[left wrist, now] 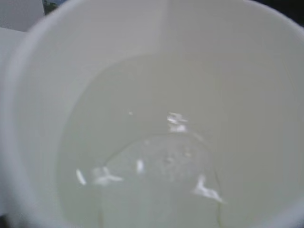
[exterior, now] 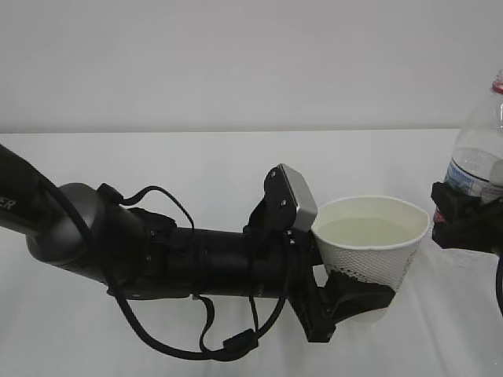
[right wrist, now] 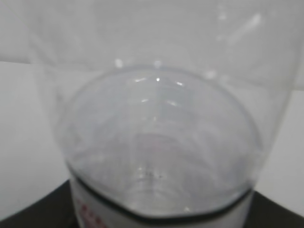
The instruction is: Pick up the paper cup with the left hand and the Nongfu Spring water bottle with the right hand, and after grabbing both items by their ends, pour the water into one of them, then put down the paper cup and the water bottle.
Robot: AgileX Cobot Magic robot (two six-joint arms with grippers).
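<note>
left claw [exterior: 357, 292] grips paper cup [exterior: 369, 251] | right claw [exterior: 464, 216] grips water bottle [exterior: 478, 157], apparently | bottle top cut off

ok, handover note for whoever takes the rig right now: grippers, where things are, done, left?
Left hand: closed on the lower part of the paper cup, holding it upright above the table.
Right hand: closed on the Nongfu Spring water bottle at the label, bottle about upright at the right edge, apart from the cup.
Done: both picked up; water is in the cup, near the rim. Some still shows in the bottle.
Left: set the cup and the bottle down on the table. Move the cup gently, it looks quite full.
</note>
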